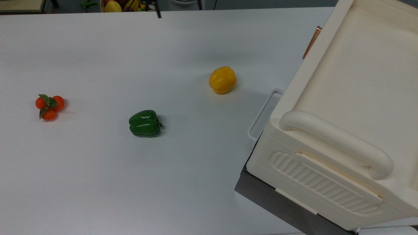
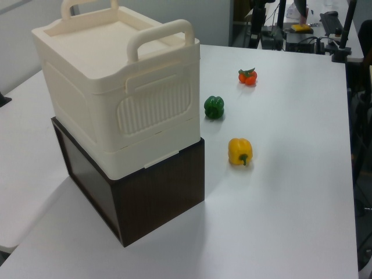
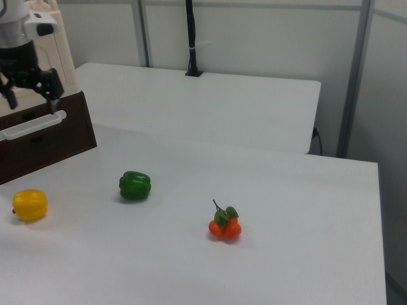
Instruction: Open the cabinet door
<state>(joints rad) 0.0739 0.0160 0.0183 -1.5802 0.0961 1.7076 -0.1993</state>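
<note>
The cabinet door (image 1: pixel 312 42) sits shut on the dark brown cabinet, its copper handle peeking out at the top view's right edge. A cream box rests atop the dark brown cabinet (image 2: pixel 151 195). In the right view the gripper (image 3: pixel 30 95) hangs before the cabinet, fingers spread apart, grasping nothing. A yellow pepper (image 1: pixel 222 80), green pepper (image 1: pixel 144 123) and tomatoes (image 1: pixel 49 106) dot the white table (image 1: pixel 130 182).
</note>
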